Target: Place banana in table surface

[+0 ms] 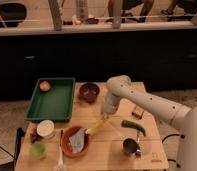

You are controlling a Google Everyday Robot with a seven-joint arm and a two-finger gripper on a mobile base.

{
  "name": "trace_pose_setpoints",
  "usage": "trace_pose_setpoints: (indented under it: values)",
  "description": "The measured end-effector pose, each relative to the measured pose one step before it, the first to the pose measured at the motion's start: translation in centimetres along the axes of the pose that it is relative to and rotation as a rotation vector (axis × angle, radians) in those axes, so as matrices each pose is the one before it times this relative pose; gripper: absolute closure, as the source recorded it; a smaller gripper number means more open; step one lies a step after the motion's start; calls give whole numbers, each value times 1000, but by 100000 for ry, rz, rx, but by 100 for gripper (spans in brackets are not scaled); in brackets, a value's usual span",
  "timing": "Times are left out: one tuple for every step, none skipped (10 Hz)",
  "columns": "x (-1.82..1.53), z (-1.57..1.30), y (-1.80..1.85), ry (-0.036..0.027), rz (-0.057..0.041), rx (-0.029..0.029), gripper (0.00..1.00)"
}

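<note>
The pale-yellow banana (95, 129) lies slanted by the right rim of the orange-brown bowl (67, 148), near the middle of the light wooden table surface (112, 150). My gripper (104, 118) hangs from the white arm (142, 100) right over the banana's upper end, close to it or touching it. The dark green vegetable (133, 126) lies to the right of the gripper.
A green tray (52, 102) with an orange fruit (44, 85) sits at the back left. A dark red bowl (89, 92) stands behind the gripper. A white cup (45, 128), a green cup (37, 150), a metal cup (130, 147) and a white utensil (60, 155) stand along the front.
</note>
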Motion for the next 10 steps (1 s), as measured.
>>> trace_pose_setpoints:
  values:
    - [225,86,279,-561,-223,-711,98]
    - [210,131,301,-423,-346,-857,100]
    - [174,211,344,-516,-680,-1093,100]
    - [126,121,243,-448,-600,-680,100]
    - [312,109,464,-636,-617,-820,100]
    - [153,65,233,-264,-285,-404,100]
    - [117,70,204,-159,-324,-467,100]
    - [81,96,167,-126,-641,-394,100]
    - [61,82,51,19,-333,-188,100]
    - [107,92,77,52,-232,-146,100]
